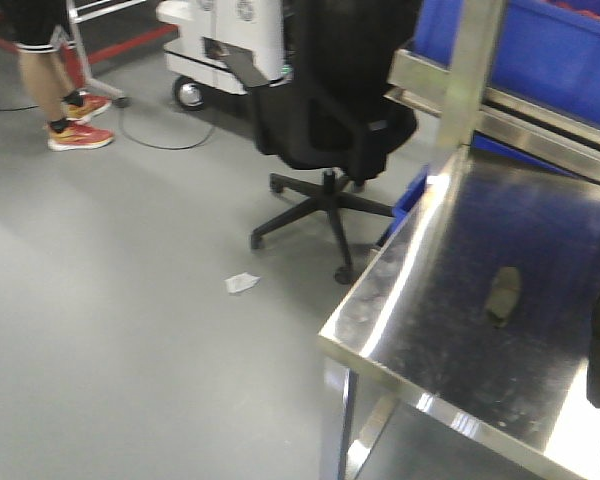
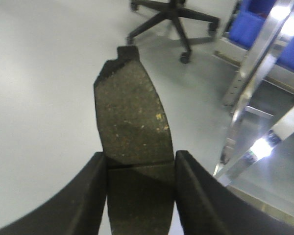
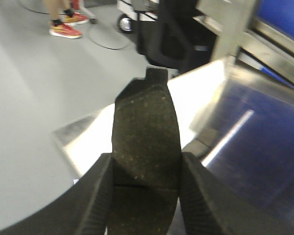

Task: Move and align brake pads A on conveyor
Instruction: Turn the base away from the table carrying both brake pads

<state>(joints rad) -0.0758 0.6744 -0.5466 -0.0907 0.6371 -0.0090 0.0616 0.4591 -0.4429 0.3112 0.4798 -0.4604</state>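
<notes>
your left pincer (image 2: pixel 140 157) is clamped on a brake pad (image 2: pixel 131 110). its two fingers press the pad's long edges from either side, just at the thin groove across the middle. the far half of the pad juts straight out past the fingertips, notched end farthest from you. behind it is grey floor (image 2: pixel 39 98), with a steel frame (image 2: pixel 255 83) off to the right.

your right pincer (image 3: pixel 146 159) is clamped the same way on a second brake pad (image 3: pixel 146 117): fingers on both long edges, groove between them, tabbed end pointing away. this pad hangs over the corner of the shiny steel worktop (image 3: pixel 264 147), partly over its bright edge.

in the front view a third brake pad (image 1: pixel 503 295) lies flat on the worktop by itself, well apart from the left edge, its length running roughly away from the camera. an office chair (image 1: pixel 330 100) stands on the floor just beyond the worktop's far left side.
</notes>
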